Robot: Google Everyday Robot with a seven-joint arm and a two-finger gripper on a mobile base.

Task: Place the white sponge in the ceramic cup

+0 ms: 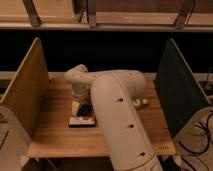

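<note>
The white sponge (81, 121) lies flat on the wooden table (55, 135), left of centre, its black edge facing front and a white face on top. My gripper (81, 102) hangs from the wrist just behind and above the sponge. It points down at the table, stands open and holds nothing. The big white arm (117, 115) covers the middle of the table. A small pale whitish shape peeks out on the arm's right side; it looks like the ceramic cup (143, 102), mostly hidden.
A tan wooden wall (27, 92) borders the table on the left and a dark panel (177, 87) on the right. A yellow-orange thing (75, 107) shows beside the gripper, partly covered. Cables (200, 135) lie on the floor at the right.
</note>
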